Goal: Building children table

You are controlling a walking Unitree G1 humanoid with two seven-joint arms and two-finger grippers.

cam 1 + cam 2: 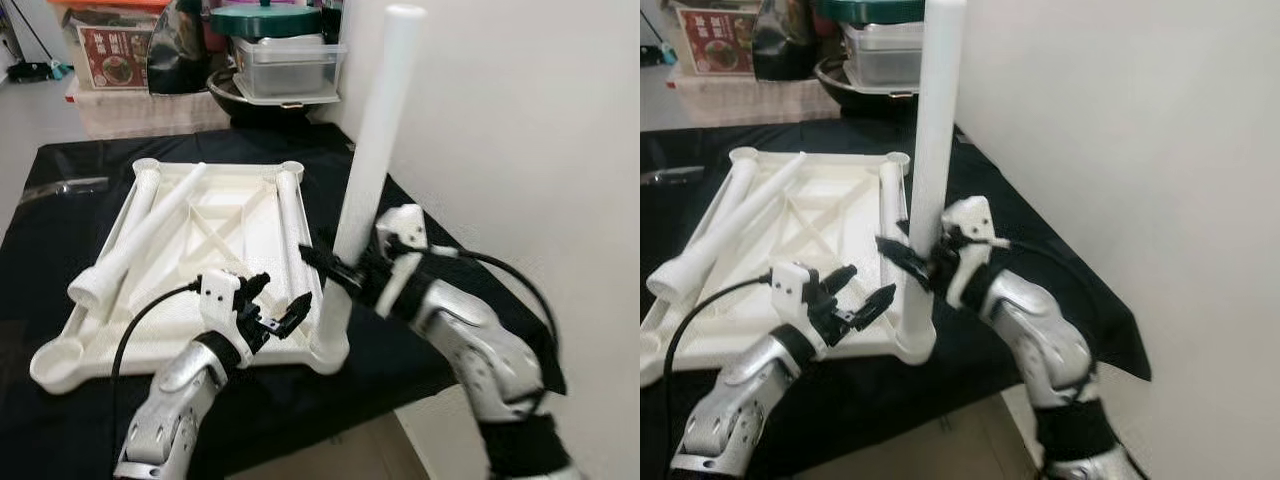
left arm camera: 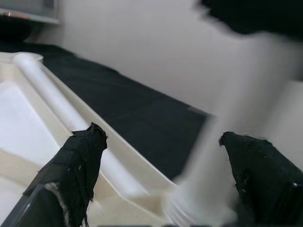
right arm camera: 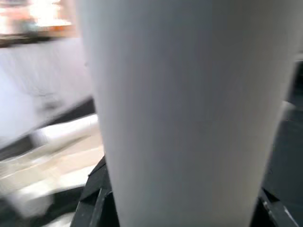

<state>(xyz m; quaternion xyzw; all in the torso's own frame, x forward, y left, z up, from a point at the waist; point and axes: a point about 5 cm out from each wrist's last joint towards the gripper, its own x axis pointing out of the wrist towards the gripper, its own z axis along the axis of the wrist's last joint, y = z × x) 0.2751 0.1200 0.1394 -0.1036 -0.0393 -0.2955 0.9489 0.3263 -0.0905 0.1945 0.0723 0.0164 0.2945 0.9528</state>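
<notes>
1. The left end effector [image 1: 272, 303] hovers nearest the camera, at the near edge of the upturned white tabletop [image 1: 215, 225], its two black fingers spread apart with nothing between them. In the left wrist view its fingertips [image 2: 80, 156] frame the near-right corner area.
2. The right end effector [image 1: 335, 272] is pinched around an upright white leg [image 1: 368, 170], gripping it low down. The leg's foot sits in the near-right corner socket [image 1: 333, 350] of the tabletop, and it leans slightly to the right.
3. The tabletop lies underside up on a desk [image 1: 60, 215] draped in black cloth. Three more legs [image 1: 140, 235] lie loose inside its frame.
4. Judged step: seating the first leg in its corner. Whether it is fully home cannot be told.
5. The next move likely calls for straightening the leg and pressing or twisting it down firmly, while the open left end effector steadies the tabletop rim so the corner does not lift or slide.
6. Storage boxes [image 1: 290, 62] stand behind the desk.
</notes>
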